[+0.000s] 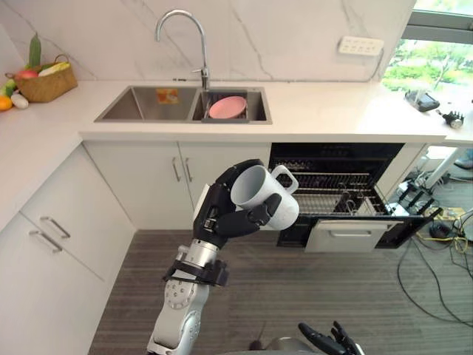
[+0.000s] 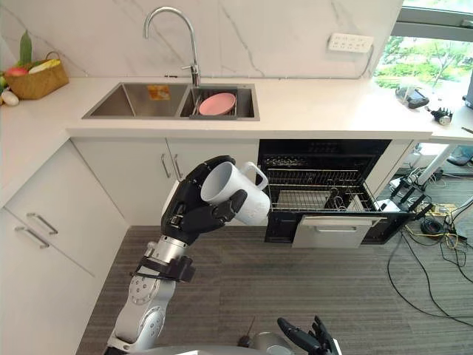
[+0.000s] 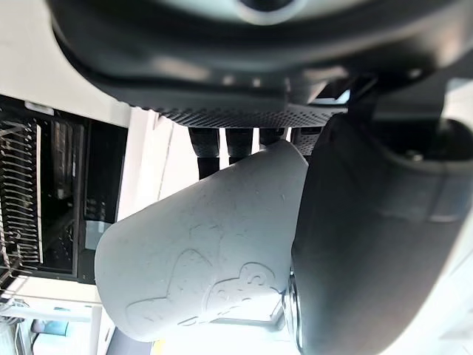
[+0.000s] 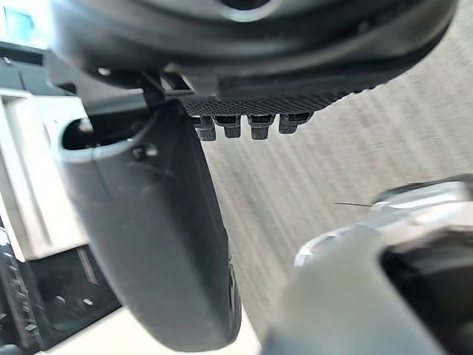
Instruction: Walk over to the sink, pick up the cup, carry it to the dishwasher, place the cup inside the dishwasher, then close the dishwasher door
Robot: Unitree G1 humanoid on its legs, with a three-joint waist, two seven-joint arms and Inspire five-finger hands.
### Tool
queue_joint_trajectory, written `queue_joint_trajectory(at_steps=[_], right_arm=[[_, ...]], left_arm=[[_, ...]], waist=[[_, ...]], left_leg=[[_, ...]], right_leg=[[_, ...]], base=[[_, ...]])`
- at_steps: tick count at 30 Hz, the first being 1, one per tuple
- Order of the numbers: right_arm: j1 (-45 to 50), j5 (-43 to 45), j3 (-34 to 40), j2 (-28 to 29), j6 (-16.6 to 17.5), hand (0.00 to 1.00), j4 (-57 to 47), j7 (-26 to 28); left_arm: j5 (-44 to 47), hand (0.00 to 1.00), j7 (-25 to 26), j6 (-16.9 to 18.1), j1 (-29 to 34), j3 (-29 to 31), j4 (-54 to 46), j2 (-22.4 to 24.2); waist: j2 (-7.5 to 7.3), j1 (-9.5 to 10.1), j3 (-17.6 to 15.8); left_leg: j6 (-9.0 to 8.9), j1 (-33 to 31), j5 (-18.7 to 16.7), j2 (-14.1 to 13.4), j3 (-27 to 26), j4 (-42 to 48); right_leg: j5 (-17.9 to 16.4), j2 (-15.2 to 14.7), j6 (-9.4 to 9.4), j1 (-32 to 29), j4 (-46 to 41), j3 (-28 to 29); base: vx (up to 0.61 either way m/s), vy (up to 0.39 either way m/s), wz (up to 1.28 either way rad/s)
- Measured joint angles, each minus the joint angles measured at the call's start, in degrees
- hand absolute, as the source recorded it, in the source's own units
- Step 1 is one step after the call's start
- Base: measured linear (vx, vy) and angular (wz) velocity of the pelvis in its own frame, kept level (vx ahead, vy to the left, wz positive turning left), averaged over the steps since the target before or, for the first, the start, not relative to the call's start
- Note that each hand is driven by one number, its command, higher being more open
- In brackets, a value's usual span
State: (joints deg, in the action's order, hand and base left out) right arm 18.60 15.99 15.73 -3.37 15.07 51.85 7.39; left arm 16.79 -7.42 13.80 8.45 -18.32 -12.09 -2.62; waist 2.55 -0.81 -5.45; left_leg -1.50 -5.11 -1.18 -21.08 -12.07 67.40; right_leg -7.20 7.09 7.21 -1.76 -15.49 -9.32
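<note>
**dishbot_dan:** ok what's around the left hand (image 1: 219, 207) right now? big stuff first pls

**rack_rita:** biggest is the white counter (image 1: 332, 111), running across well beyond the hand and wrapping round on its left. Grey plank floor (image 1: 310, 296) underneath the hand. White cabinets (image 1: 148, 174) sit right behind it, under the counter. Then the dishwasher (image 1: 332, 157), just past the hand on its right, standing open with the wire rack (image 1: 332, 198) pulled out. The steel sink (image 1: 144, 103) is up beyond the hand, set in the counter, curved faucet (image 1: 181, 29) at its back edge. Way off to the hand's left there's a wicker basket (image 1: 46, 85) of veg on the counter.

**dishbot_dan:** and the cup? who's got it

**rack_rita:** left hand has it. White cup (image 1: 260, 191) is up in the air above the floor, fingers curled round the back of it and the thumb clamped across its front wall, so a full wrap-around hold. It's tipped over, mouth facing up and away from the dishwasher, handle poking out on the side away from the palm, toward the rack. Cup is near the rack, not touching it, not inside.

**dishbot_dan:** anything smaller?

**rack_rita:** pink plate (image 1: 227, 107) lying in the sink's right bowl, beyond the hand. And the right hand (image 1: 325, 342) hangs low, down to the left hand's right and closer to the robot, fingers loose and spread, nothing in it.
</note>
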Motion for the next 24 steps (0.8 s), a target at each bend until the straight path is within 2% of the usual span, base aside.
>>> queue_joint_trajectory(at_steps=[1, 3, 4, 5, 6, 7, 8, 10, 12, 13, 14, 16, 18, 19, 20, 21, 22, 23, 24], right_arm=[[0.1, 0.3, 0.2, 0.0, 0.0, 1.00, -0.8, 0.0], [-0.1, 0.3, 0.3, 0.0, 0.5, 1.00, -1.8, 0.0], [-0.3, 0.3, 0.6, -0.1, 1.0, 1.00, -2.9, 0.1], [-0.4, 0.3, 1.2, -0.2, 1.7, 1.00, -4.4, 0.0], [-0.5, 0.3, 1.4, -0.3, 1.8, 1.00, -5.2, 0.0], [-0.7, 0.3, 1.4, -0.5, 2.1, 1.00, -6.5, -0.1], [-1.4, 0.4, 1.3, -0.8, 2.8, 1.00, -8.2, -0.4], [-1.8, 0.7, 1.3, -1.1, 3.3, 1.00, -9.9, -1.0], [-1.5, 0.6, 0.2, -1.7, 3.4, 1.00, -12.8, -1.9], [-1.0, 0.6, -0.6, -1.9, 3.3, 1.00, -14.3, -2.5], [-0.3, 0.6, -1.7, -1.2, 2.8, 1.00, -16.3, -3.3], [1.1, 0.6, -2.0, -0.1, 2.2, 1.00, -19.4, -3.7], [3.1, 0.7, -2.4, 2.0, 1.4, 1.00, -26.2, -4.1], [4.5, 0.9, -2.2, 3.1, 1.4, 1.00, -30.2, -4.2], [5.5, 0.9, -1.9, 3.7, 1.8, 1.00, -33.1, -4.2], [5.7, 0.9, -1.6, 4.0, 2.1, 1.00, -34.2, -4.1], [5.5, 0.7, -1.2, 4.2, 2.1, 1.00, -36.0, -4.0], [5.4, 0.6, -1.1, 4.2, 2.1, 1.00, -36.7, -3.7], [4.9, 0.7, -0.9, 4.0, 2.1, 1.00, -38.0, -3.2]], left_arm=[[-0.1, 0.00, 0.0, 0.2, 0.0, -0.2, 0.0, 0.0], [0.0, 0.00, 0.0, 0.5, 0.0, -0.1, -0.1, 0.0], [0.0, 0.00, 0.0, 0.8, 0.0, 0.0, -0.1, 0.0], [0.0, 0.00, 0.0, 0.9, 0.0, 0.0, -0.2, 0.0], [0.0, 0.00, 0.0, 0.9, 0.0, 0.0, -0.3, 0.0], [0.0, 0.00, 0.0, 0.9, 0.0, 0.0, -0.3, -0.1], [0.0, 0.00, 0.0, 0.9, 0.0, -0.1, -0.4, -0.3], [0.0, 0.00, 0.0, 0.8, 0.2, -0.4, -0.5, -0.3], [0.0, 0.00, -0.1, 1.4, 1.9, -0.5, -1.8, -0.4], [0.0, 0.00, -0.4, 1.9, 2.9, -0.5, -2.0, -0.6], [0.0, 0.00, -0.5, 1.9, 4.6, -0.3, -2.8, -1.7], [0.0, 0.00, -0.8, 2.0, 4.9, 0.0, -3.4, -2.7], [0.0, 0.00, -1.2, 2.6, 4.7, 1.7, -3.8, -3.5], [0.1, 0.00, -1.2, 2.6, 4.6, 2.2, -3.8, -3.8], [0.0, 0.00, -1.4, 2.7, 4.4, 2.1, -3.8, -4.2], [0.0, 0.00, -1.5, 2.7, 4.2, 2.1, -3.8, -4.4], [0.0, 0.00, -1.7, 2.7, 3.9, 2.1, -3.8, -4.6], [-0.1, 0.00, -1.7, 2.7, 3.9, 2.0, -3.8, -4.6], [-0.8, 0.00, -1.7, 2.9, 3.6, 2.2, -3.8, -4.9]], waist=[[-0.12, 0.12, 0.0], [-0.20, 0.36, 0.1], [-0.22, 1.04, 0.1], [-0.37, 1.26, 0.2], [-0.42, 1.28, 0.3], [-0.67, 1.28, 0.4], [-1.64, 1.23, 0.8], [-2.16, 1.30, 0.8], [-2.09, 1.49, 0.9], [-2.16, 1.71, 1.3], [-3.36, 1.56, 3.0], [-4.09, 1.56, 4.0], [-5.07, 1.48, 3.9], [-5.53, 1.25, 3.9], [-5.95, 0.81, 3.7], [-6.24, 0.63, 3.4], [-6.36, -0.12, 2.7], [-6.27, -0.56, 2.6], [-5.99, -2.01, 3.1]], left_leg=[[-0.14, -4.0, -2.1, 0.5, 0.5, 2.2], [-0.51, -6.6, -6.0, 1.5, -0.6, -2.2], [-0.51, -6.4, -8.8, 2.1, -2.5, -9.1], [-0.26, -4.8, -10.9, 3.3, -4.4, -20.7], [-0.12, -4.0, -11.4, 4.0, -4.6, -25.9], [-0.08, -3.0, -11.4, 5.7, -4.3, -33.6], [-0.16, -2.6, -10.5, 9.5, -0.5, -44.4], [-0.71, -3.4, -8.0, 12.0, 4.8, -50.0], [-1.80, -3.9, -5.7, 12.4, 8.7, -51.1], [-2.48, -3.5, -3.8, 12.5, 8.6, -49.7], [-2.12, -3.2, -4.8, 13.6, 5.9, -46.7], [-1.31, -3.3, -7.1, 14.2, 3.4, -44.7], [0.00, -1.2, -9.4, 14.7, -0.8, -44.8], [0.63, 1.0, -10.4, 15.4, -3.1, -46.0], [1.17, 3.9, -11.4, 16.3, -5.4, -47.2], [1.41, 5.6, -11.9, 16.8, -6.6, -47.8], [1.76, 9.2, -12.9, 17.4, -8.9, -49.1], [1.77, 10.5, -13.4, 17.4, -9.7, -49.5], [1.40, 13.0, -13.7, 17.0, -11.6, -51.0]], right_leg=[[-0.1, 0.4, 0.06, 1.6, 1.3, 1.3], [-0.1, 0.5, 0.05, 3.3, 2.7, 3.4], [0.0, 0.5, -0.71, 4.2, 2.9, 5.7], [-0.2, 0.4, -0.86, 5.2, 2.9, 8.2], [-0.4, 0.2, -1.09, 5.7, 2.8, 9.1], [-0.6, -0.3, -1.53, 6.0, 3.0, 10.8], [-1.3, -2.0, -2.55, 6.1, 3.2, 13.6], [-2.7, -3.3, -3.89, 6.6, 3.1, 16.3], [-6.4, -4.1, -5.60, 7.1, 0.0, 20.4], [-8.3, -4.6, -6.60, 7.0, -1.9, 22.3], [-10.5, -6.4, -8.23, 6.9, -3.4, 25.1], [-10.4, -8.1, -8.93, 6.9, -3.2, 25.2], [-9.8, -9.6, -10.87, 4.8, -7.7, 24.6], [-9.3, -10.2, -12.20, 1.5, -14.9, 23.4], [-7.7, -11.4, -14.74, -2.6, -24.1, 21.2], [-6.4, -12.5, -15.60, -4.6, -28.7, 19.6], [-4.4, -15.1, -14.60, -7.6, -36.1, 15.1], [-4.6, -16.2, -14.18, -8.7, -38.1, 12.5], [-5.2, -18.7, -13.04, -10.4, -36.8, 5.9]], base=[[0.22, -0.039, -0.60], [0.23, -0.025, -0.63], [0.33, 0.013, -0.99], [0.38, 0.065, -0.92], [0.33, 0.099, -0.78], [0.40, 0.198, -0.80], [0.32, 0.200, -0.81], [0.30, 0.238, -0.78], [0.33, 0.334, -0.94], [0.34, 0.379, -1.12], [0.35, 0.382, -0.97], [0.26, 0.297, -0.74], [0.27, 0.346, -0.88], [0.22, 0.311, -0.95], [0.16, 0.225, -0.88], [0.17, 0.186, -0.90], [0.13, 0.127, -0.72], [0.23, 0.174, -0.83], [0.20, 0.124, -0.62]])
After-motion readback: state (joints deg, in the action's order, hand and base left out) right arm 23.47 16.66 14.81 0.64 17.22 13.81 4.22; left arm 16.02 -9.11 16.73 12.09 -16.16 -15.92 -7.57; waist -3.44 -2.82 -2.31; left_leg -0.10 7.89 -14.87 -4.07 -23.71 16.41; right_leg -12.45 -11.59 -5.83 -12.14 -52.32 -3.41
